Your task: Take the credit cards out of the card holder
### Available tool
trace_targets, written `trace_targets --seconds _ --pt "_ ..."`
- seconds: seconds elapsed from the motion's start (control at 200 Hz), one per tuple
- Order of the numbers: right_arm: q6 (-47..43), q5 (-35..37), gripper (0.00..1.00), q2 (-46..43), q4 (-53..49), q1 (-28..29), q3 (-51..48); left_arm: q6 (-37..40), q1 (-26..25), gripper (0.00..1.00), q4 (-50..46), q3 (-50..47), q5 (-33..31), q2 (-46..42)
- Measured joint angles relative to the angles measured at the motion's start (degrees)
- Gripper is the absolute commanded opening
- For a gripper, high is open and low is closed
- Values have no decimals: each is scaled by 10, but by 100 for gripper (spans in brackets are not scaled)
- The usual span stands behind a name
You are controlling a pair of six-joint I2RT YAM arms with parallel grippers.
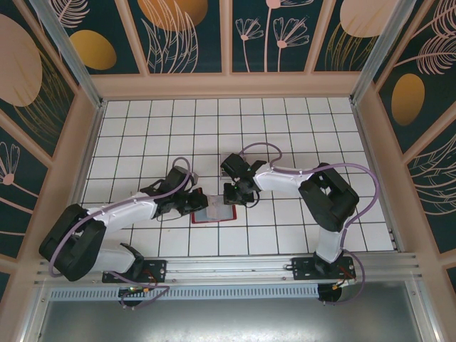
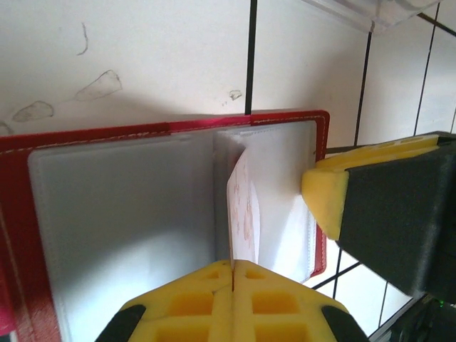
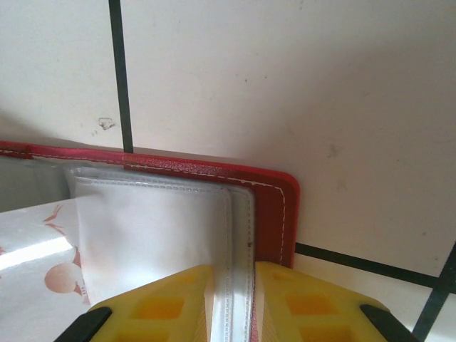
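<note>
The credit card (image 2: 242, 214), pale with a reddish print, stands on its edge straight ahead of my left claw (image 2: 233, 265). Its near end runs into the seam between my two yellow pads, which are pressed together on it. Its long axis points directly away from that claw, along the fold of the card holder (image 2: 121, 214), so I judge that the way out is straight back along that line, toward my left wrist, without twisting. I cannot tell how much of the far end sits inside the clear pocket.

The card holder lies open and flat beneath and ahead of the left claw. Its grey inner side faces up, with one half to the claw's left and the pocketed half to its right.

My right claw (image 3: 231, 281) is on the outer edge of that pocketed half. Its pads straddle the pocket seam and the red border just inside the rounded corner, partly open and not gripping the edge. From this claw the card lies off to the left, so the left arm is the nearer one and the one placed to draw.

In the overhead view the two claws face each other across the card holder on the white tiled table (image 1: 299, 128).
</note>
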Motion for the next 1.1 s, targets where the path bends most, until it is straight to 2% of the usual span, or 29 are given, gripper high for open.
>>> trace_targets --seconds 0.305,0.535,0.836,1.101 --pt "0 0 22 0 0 0 0 57 0 0 -66 23 -27 -37" --pt "0 0 22 -3 -1 0 0 130 0 0 -94 67 -46 -41" --pt "0 9 23 -49 -9 -10 -2 282 0 0 -109 166 -39 -10" --pt "-10 33 23 -137 -20 -74 -27 451 0 0 -149 279 -47 47"
